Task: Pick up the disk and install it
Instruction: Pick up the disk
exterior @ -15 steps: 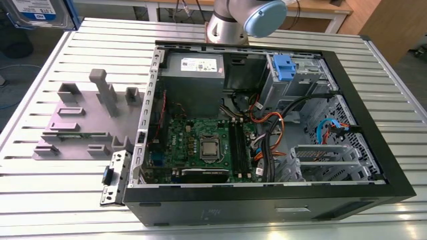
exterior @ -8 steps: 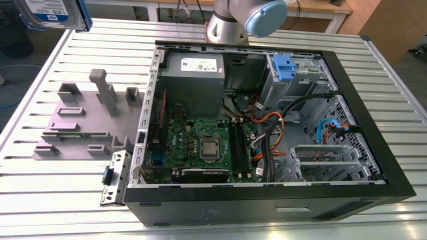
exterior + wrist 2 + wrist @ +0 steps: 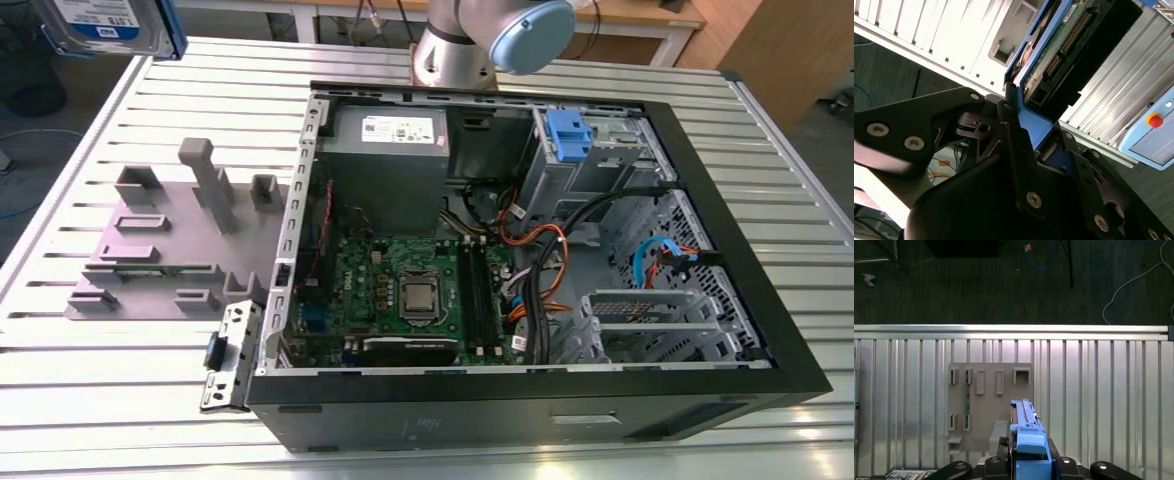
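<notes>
One pincer (image 3: 1036,118): drawn in narrow and clamped on the blue frame (image 3: 1040,126) of the disk (image 3: 1056,50), with a black finger (image 3: 1013,131) pressed flat against the frame's side.
Disk and pincer: the disk juts out past the fingertips. The second wrist view shows its green circuit-board face, and the first wrist view shows it edge-on (image 3: 1025,420).
Disk in the room: raised in the air at the far corner on the exterior view's left (image 3: 100,22), label side showing, well apart from the open computer case (image 3: 534,412).
Under the disk: the grey fixture (image 3: 986,410) on the slatted counter (image 3: 1104,400), as the first wrist view shows.
Cut off: the exterior view's edge crops the disk, and the first wrist view crops the pincer's body.
Hard to make out: the second finger's contact, mostly hidden behind the blue frame.
</notes>
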Tool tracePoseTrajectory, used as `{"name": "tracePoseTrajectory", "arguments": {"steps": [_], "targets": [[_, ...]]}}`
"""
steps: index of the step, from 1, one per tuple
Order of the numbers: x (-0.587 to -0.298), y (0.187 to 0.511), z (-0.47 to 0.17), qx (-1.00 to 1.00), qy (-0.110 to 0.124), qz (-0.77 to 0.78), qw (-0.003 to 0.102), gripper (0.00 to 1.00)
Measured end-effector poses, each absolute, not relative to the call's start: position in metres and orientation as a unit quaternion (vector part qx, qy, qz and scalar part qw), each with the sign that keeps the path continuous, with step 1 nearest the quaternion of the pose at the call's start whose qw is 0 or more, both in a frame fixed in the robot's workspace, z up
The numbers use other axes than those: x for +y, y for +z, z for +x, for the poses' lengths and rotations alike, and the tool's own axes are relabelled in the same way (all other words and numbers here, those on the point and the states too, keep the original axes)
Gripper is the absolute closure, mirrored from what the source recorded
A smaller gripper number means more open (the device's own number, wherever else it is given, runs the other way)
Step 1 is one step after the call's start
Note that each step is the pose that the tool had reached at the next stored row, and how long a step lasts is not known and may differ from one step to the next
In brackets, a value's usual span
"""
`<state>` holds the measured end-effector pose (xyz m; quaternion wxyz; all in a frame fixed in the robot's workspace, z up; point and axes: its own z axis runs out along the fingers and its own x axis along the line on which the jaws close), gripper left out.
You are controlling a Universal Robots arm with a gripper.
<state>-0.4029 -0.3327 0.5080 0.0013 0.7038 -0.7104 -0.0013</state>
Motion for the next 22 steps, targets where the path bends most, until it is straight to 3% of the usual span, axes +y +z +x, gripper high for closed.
{"name": "tracePoseTrajectory", "arguments": {"steps": [22], "targets": [[-0.333, 0.515, -0.351, -0.71, 0.0, 0.704, 0.003, 0.63]]}}
